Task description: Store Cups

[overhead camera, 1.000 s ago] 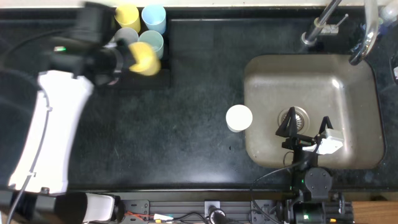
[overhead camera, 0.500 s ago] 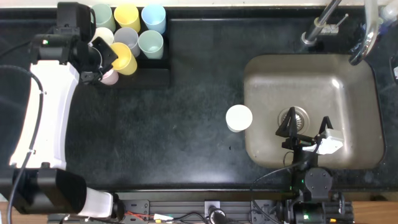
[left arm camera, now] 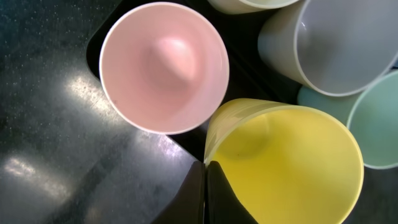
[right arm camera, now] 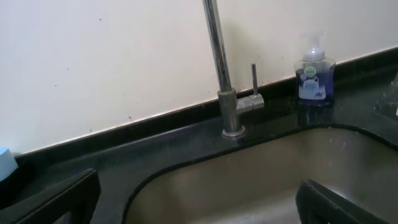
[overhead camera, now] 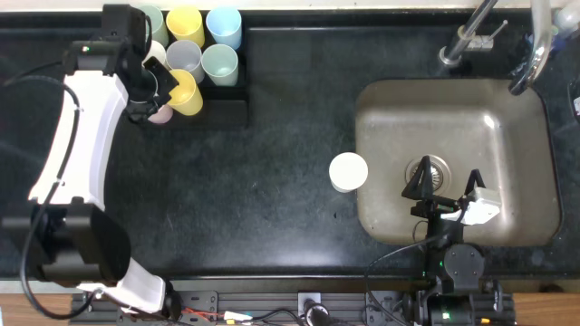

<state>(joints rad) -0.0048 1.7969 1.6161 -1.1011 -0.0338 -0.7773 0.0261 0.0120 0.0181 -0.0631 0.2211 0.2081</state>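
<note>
My left gripper is shut on the rim of a yellow cup over the black rack at the counter's back left. In the left wrist view the gripper pinches the yellow cup's wall, right beside an upright pink cup. A grey cup and a mint cup stand in the rack behind. A white cup sits alone on the counter by the sink. My right gripper hovers open above the sink.
Further cups, yellow and blue, fill the rack's back row. The steel sink takes up the right side, with a faucet and a soap bottle behind it. Dark counter stretches between rack and sink.
My left arm has swung around and carried the yellow cup leftward, so that it now hangs beside the pink cup. The right arm has kept still.
</note>
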